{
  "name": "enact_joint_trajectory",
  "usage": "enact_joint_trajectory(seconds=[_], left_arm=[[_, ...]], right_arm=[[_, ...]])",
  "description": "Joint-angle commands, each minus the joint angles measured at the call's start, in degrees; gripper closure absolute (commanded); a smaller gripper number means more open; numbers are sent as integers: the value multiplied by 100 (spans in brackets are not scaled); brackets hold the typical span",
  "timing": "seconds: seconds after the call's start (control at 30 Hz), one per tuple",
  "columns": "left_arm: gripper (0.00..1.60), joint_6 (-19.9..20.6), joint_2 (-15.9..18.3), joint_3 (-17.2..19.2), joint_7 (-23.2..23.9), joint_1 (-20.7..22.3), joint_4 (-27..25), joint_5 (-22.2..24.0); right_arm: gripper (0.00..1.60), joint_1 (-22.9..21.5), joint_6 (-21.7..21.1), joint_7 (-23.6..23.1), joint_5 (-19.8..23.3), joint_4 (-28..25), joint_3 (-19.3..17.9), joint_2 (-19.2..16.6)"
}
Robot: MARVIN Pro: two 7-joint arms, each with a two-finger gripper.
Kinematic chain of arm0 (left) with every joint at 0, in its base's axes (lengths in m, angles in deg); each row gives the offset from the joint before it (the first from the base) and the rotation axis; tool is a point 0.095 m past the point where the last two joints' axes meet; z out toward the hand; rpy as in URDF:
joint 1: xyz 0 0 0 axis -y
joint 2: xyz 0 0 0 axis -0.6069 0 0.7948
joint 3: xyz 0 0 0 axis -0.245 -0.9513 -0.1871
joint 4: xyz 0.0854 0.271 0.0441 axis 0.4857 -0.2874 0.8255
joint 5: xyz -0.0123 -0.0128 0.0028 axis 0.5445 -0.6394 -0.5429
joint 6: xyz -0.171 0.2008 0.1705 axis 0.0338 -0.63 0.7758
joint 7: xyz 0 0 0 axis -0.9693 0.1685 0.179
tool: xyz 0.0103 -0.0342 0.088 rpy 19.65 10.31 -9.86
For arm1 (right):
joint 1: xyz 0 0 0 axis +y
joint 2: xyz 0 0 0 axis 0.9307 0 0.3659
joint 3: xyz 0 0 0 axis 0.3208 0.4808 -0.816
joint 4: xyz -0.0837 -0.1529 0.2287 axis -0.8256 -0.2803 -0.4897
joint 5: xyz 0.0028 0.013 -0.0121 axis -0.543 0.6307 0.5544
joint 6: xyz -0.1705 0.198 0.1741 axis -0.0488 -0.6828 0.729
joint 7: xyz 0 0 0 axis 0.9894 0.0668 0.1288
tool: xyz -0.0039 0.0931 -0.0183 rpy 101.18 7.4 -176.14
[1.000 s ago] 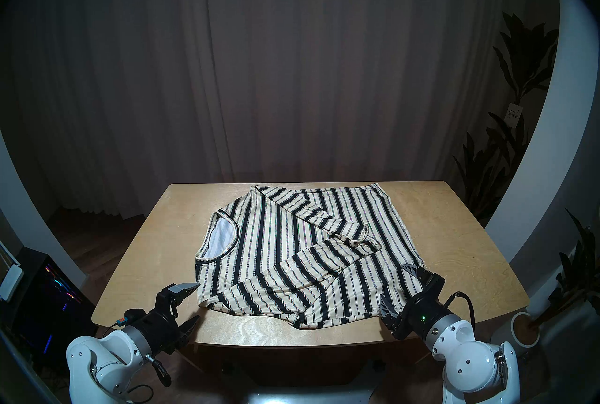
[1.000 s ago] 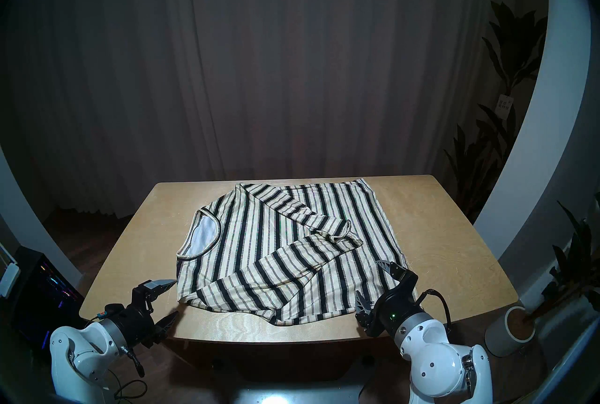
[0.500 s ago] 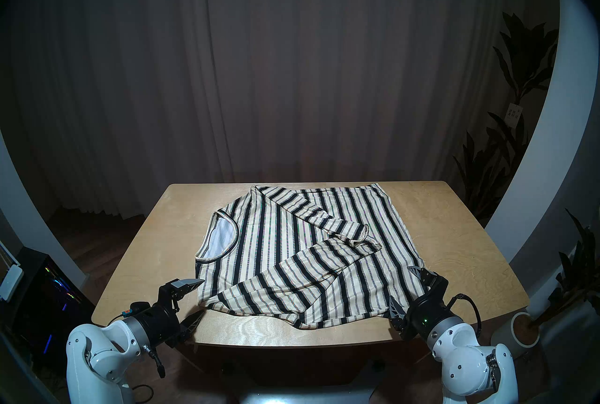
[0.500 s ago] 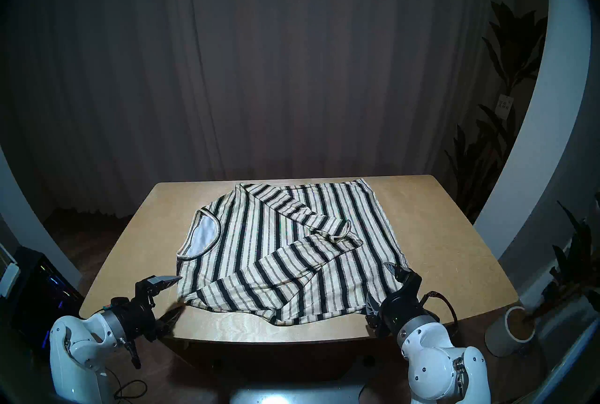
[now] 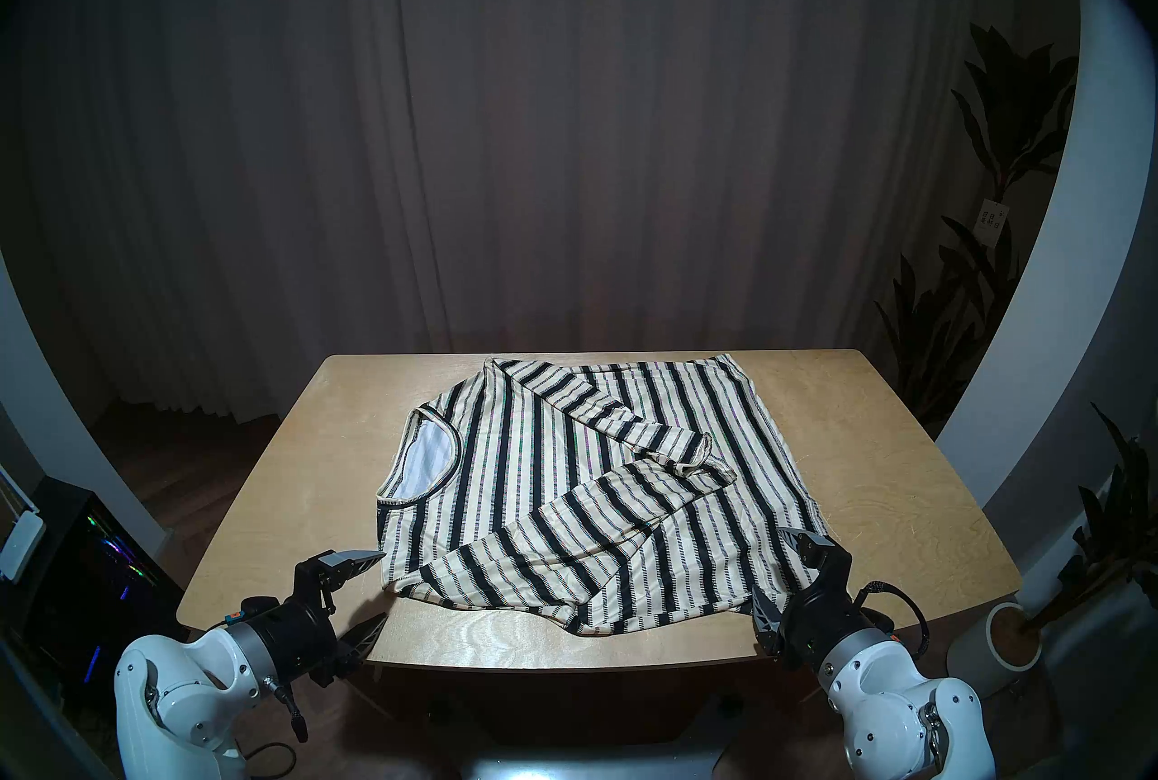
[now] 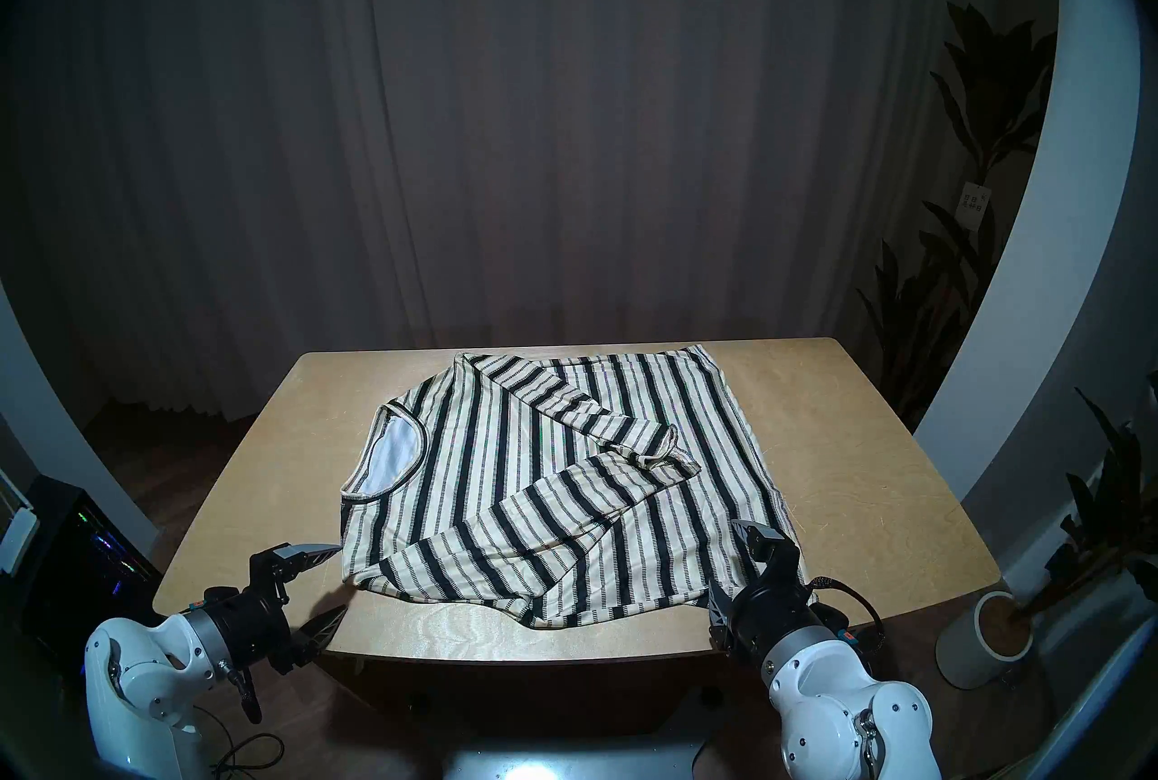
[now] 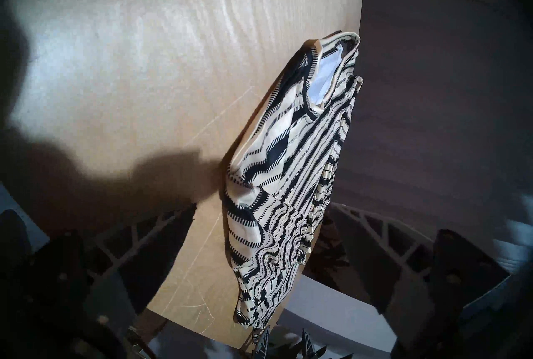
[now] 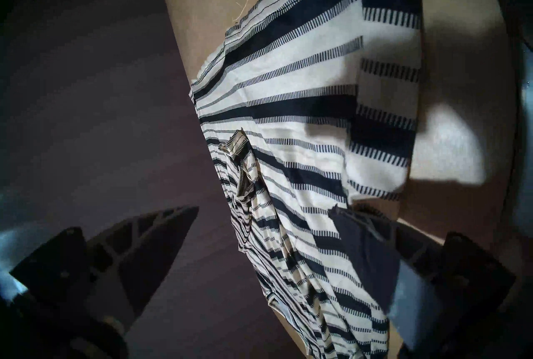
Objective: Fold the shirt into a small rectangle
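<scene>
The cream shirt with black stripes [image 5: 532, 478] [image 6: 495, 465] lies flat on the wooden table [image 5: 301, 484]. Its neckline points left, its hem right, and both sleeves are folded across the body. My left gripper [image 5: 383, 586] [image 6: 341, 578] is open at the shirt's near left corner, one finger above and one in front of it. In the left wrist view the shirt [image 7: 288, 176] runs between the fingers. My right gripper [image 5: 769, 563] [image 6: 722, 553] is open around the near right hem corner. In the right wrist view one finger rests over the shirt [image 8: 288, 119].
The shirt's near edge lies close to the table's front edge [image 5: 564, 656]. Bare wood shows on the left and right of the shirt. A lit computer case [image 5: 94, 572] stands on the floor at the left, a potted plant [image 5: 1015, 634] at the right.
The left gripper edged slightly toward the shirt corner, then eased back. The right gripper sank a little at the hem corner and its wrist turned. The shirt has not moved.
</scene>
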Motion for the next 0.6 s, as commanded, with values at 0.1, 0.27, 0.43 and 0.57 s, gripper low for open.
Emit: enact_joint_trajectory(seconds=[0.1, 0.27, 0.43, 0.57], left_arm=[[0, 54, 27, -79, -268, -279, -47, 359], [0, 20, -9, -104, -240, -161, 114, 335], [0, -119, -25, -279, -307, 116, 219, 129], [0, -281, -2, -376, -427, 296, 263, 25]], right_arm=[[0, 465, -224, 336, 359, -659, -192, -103], [0, 452, -281, 431, 367, -726, -287, -176], [0, 366, -161, 470, 303, -703, -262, -87], [0, 337, -97, 394, 214, -599, -264, -38]])
